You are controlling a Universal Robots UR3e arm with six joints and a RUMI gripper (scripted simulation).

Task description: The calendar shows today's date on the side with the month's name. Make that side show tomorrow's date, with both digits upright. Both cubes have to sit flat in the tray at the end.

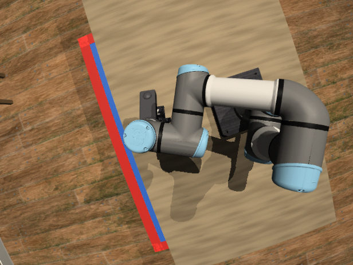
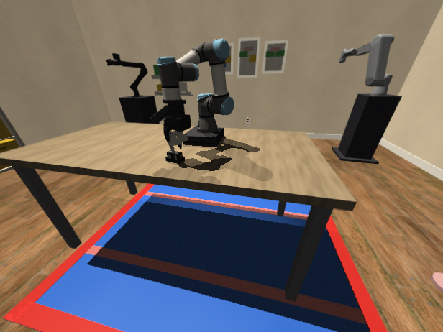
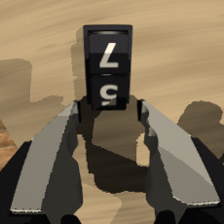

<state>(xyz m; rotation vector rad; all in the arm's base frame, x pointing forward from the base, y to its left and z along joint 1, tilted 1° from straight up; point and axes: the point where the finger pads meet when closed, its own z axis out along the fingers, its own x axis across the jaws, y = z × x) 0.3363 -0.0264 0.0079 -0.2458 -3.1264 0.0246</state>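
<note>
- The counter (image 1: pixel 229 43) (image 2: pixel 108 151) (image 3: pixel 185 49) carries the calendar below the fingers, toward their far side.
- The arm (image 1: pixel 240 92) (image 2: pixel 219 79) reaches down to it, putting the fingers (image 2: pixel 176 149) low over the near end.
- Those fingers stand part-way apart, a little wider than a cube, with nothing held between them.
- The tray (image 1: pixel 163 109) (image 2: pixel 175 160) (image 3: pixel 86 73) runs away from the fingers; its rim probably leaves little room low down, so the hold belongs above it.
- Both cubes sit in it: the near cube (image 2: pixel 178 157) (image 3: pixel 119 93) just beside the fingertips, the far cube (image 1: pixel 159 111) (image 2: pixel 170 156) (image 3: pixel 119 44) beyond. They look stiff, smooth and probably light; a level, centred pinch on opposite side faces should limit slipping or tipping.
- Smallest, the upper faces show 5 near and 7 beyond, upside down in the wrist view. I cannot read the dated side reliably.
</note>
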